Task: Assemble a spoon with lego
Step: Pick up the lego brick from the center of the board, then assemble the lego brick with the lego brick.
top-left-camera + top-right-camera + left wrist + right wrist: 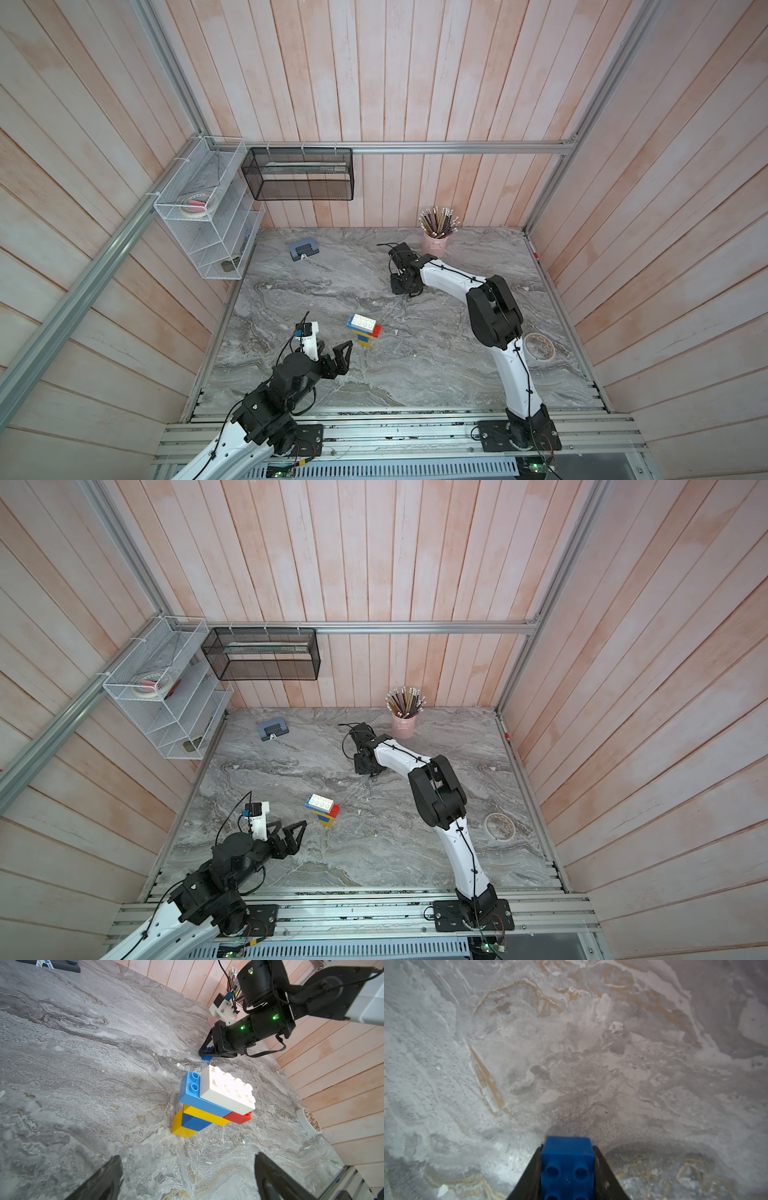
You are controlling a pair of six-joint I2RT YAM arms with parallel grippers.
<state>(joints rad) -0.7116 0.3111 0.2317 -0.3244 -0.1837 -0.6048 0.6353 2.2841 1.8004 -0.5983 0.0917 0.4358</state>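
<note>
Right fingers: clamped on a small blue brick, low over the table.
Spoon: centre of the frame in a top view. It seems to stand on its narrow end, white brick uppermost, studs up.
Direction: the spoon lies down-left of the right gripper, well apart.
Left gripper: spread wide, empty, nearer, just lower left of the spoon.

Seven lego bricks, counting live!
Three blue bricks, two yellow bricks, one red brick, one white brick: six joined in the spoon, a single blue brick apart. One pencil cup at one o'clock, one tape roll at four, one hole punch at eleven. My left claw and right claw: two.
</note>
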